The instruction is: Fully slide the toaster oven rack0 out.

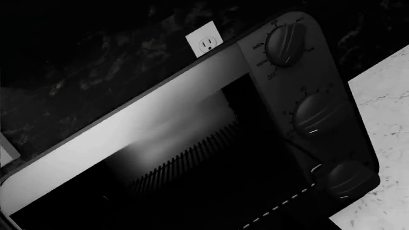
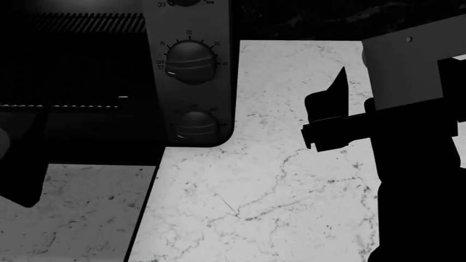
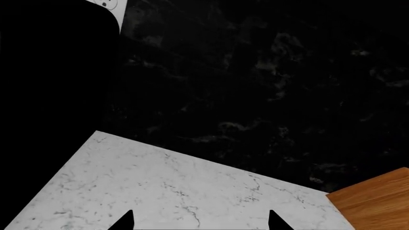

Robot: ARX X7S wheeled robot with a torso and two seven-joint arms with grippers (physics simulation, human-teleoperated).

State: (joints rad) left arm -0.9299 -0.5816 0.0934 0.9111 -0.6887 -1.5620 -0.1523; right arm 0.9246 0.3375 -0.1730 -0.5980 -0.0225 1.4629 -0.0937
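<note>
The toaster oven [image 1: 191,91] is a dark grey box with its cavity open and a side panel of round black dials [image 1: 317,115]. The wire rack [image 1: 185,163] shows inside the dark cavity. In the head view the oven [image 2: 191,63] stands at the top left, with rack wires [image 2: 73,22] deep in the cavity. My left arm [image 2: 22,164] is a dark shape in front of the oven's mouth; its jaws are lost in the dark. My right gripper [image 3: 199,223] is open and empty over the marble counter, right of the oven [image 2: 331,117].
The white marble counter [image 2: 276,191] spreads in front of and to the right of the oven. A dark stone backsplash [image 3: 268,86] carries a white outlet [image 1: 204,40]. A wooden surface [image 3: 377,201] adjoins the counter's far end.
</note>
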